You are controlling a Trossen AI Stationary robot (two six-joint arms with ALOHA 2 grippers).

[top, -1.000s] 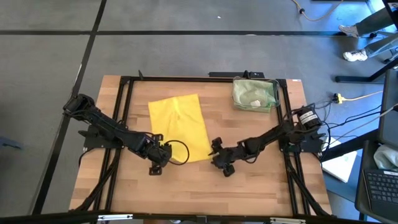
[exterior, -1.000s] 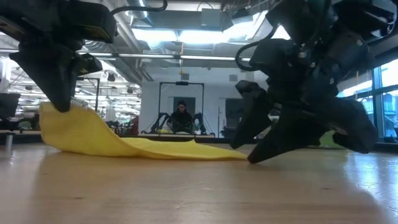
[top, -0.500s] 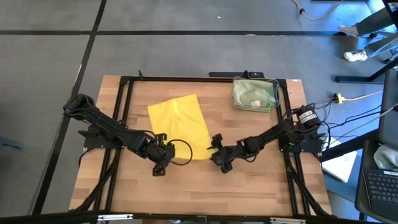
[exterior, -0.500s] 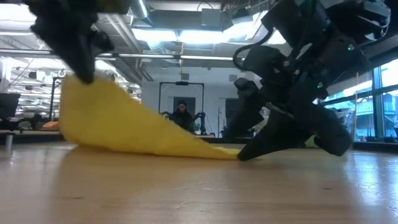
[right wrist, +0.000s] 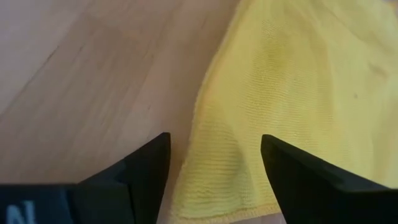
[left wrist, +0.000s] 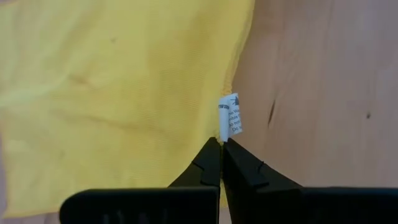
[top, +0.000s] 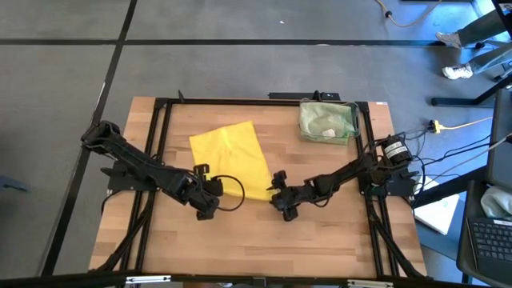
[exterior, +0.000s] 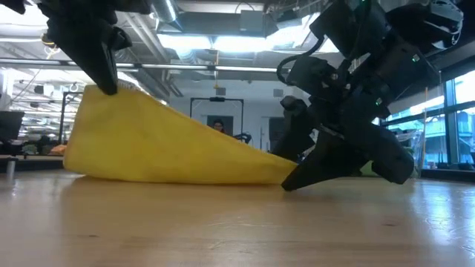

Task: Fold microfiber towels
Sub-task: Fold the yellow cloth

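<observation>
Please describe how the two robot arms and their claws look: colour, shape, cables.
Both arms are black, slim and jointed. The left claw ends in two narrow wedge fingers; the right claw has two broad matte-black fingers. A thin black cable loops beside the left claw, and more cables gather at the right arm's base.

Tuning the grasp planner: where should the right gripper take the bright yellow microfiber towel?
Probably the near right corner of the bright yellow microfiber towel, which lies flat between the open fingers of the right gripper. Come down from the table's right side; the left gripper holds the other corner raised.
</observation>
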